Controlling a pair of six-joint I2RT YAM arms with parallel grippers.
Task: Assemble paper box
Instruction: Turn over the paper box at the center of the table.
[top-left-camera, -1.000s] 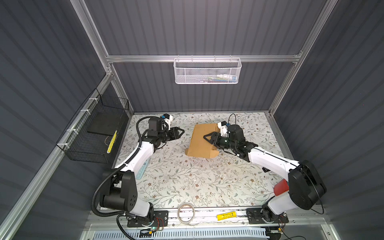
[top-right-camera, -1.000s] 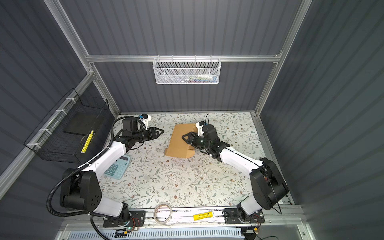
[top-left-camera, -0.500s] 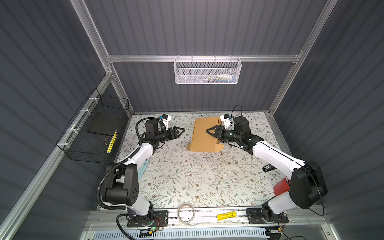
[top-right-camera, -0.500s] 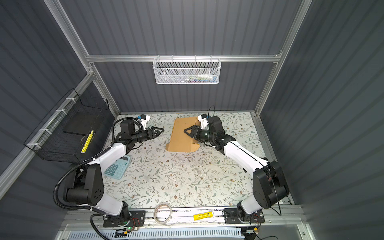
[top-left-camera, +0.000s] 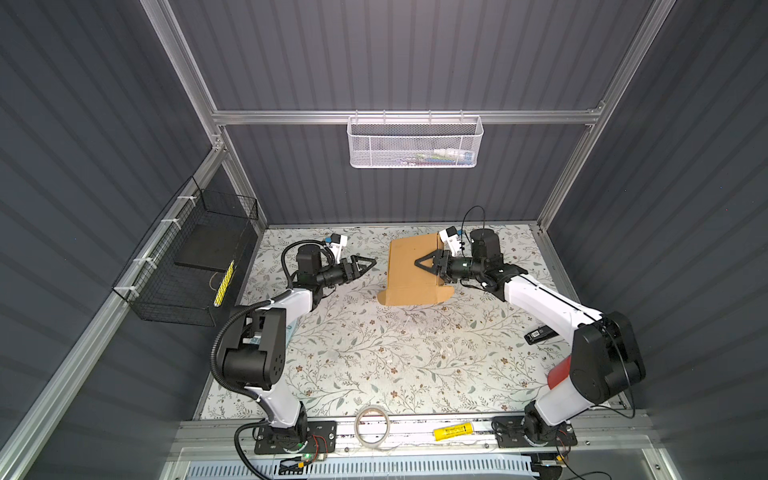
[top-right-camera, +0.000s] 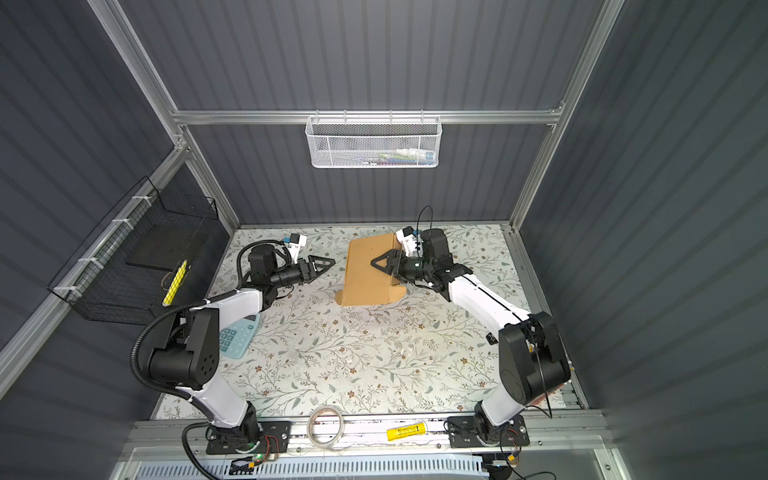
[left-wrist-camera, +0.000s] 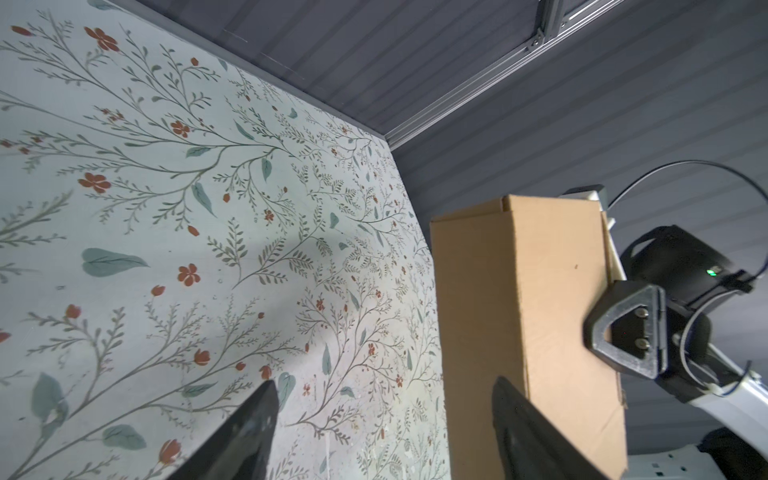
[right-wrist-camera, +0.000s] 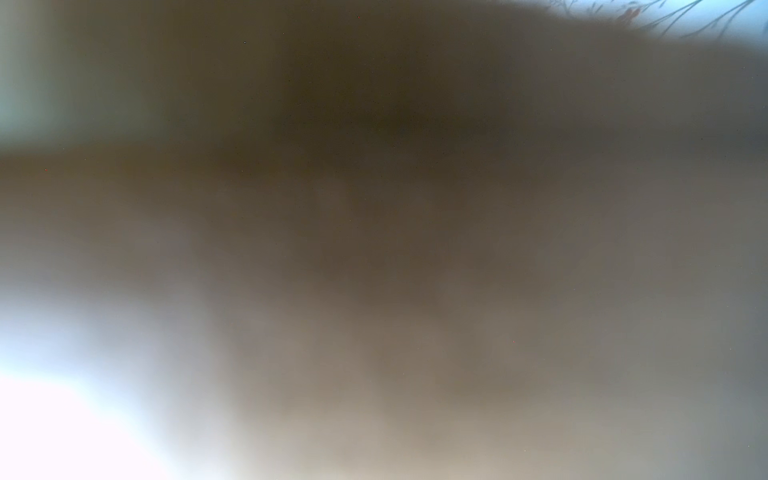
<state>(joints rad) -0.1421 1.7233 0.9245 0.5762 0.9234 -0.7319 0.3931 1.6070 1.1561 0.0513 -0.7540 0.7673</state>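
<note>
box (top-left-camera: 409, 270) is held by right claw (top-left-camera: 420, 264) | left claw (top-left-camera: 371, 262) is kept wide and empty, beside box | risk: box may be knocked loose if bumped

Grey ribbed walls (top-left-camera: 374, 54) enclose a floral tabletop (top-left-camera: 374, 353).

Your brown cardboard paper box (top-left-camera: 409, 272) is folded up, standing on edge near the table's (top-left-camera: 374, 353) back, flaps poking out low.
</note>
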